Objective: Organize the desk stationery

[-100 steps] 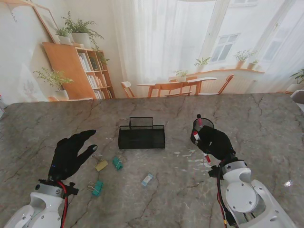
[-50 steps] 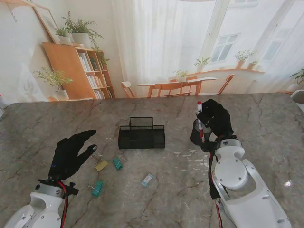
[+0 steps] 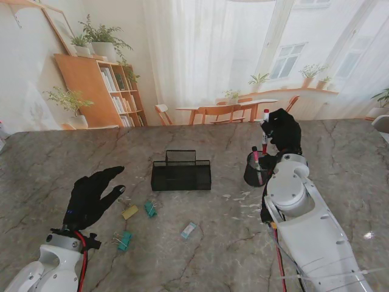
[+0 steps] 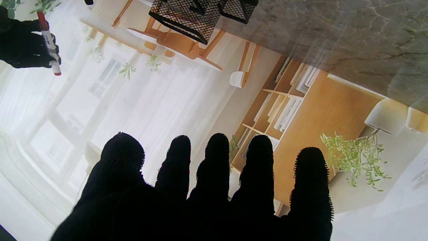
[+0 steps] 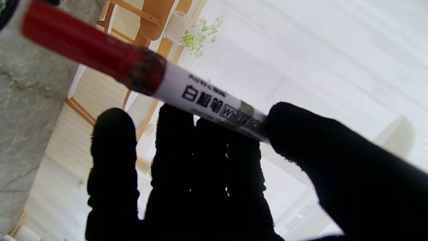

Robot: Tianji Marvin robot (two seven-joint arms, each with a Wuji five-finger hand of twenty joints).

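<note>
My right hand [image 3: 282, 131] is raised over the black pen cup [image 3: 255, 170] and is shut on a red-capped whiteboard marker [image 3: 265, 135], held nearly upright above the cup. The right wrist view shows the marker [image 5: 174, 92] pinched between thumb and fingers [image 5: 207, 150]. Another red marker [image 3: 256, 159] stands inside the cup. My left hand [image 3: 91, 198] hovers open at the left, fingers [image 4: 214, 167] spread. Near it lie a yellow clip [image 3: 130, 212], two teal clips [image 3: 150, 209] [image 3: 124, 241] and a light blue eraser [image 3: 188, 230]. A black mesh organizer [image 3: 181, 173] sits mid-table.
The marble table [image 3: 340, 164] runs to a far edge in front of a printed room backdrop. Small white scraps [image 3: 246, 204] lie just nearer to me than the pen cup. My right forearm [image 3: 301, 219] stretches over the table's right side.
My right hand has lifted the marker from beside the cup, moving farther from me and higher, to above the cup. The left hand has stayed still.
</note>
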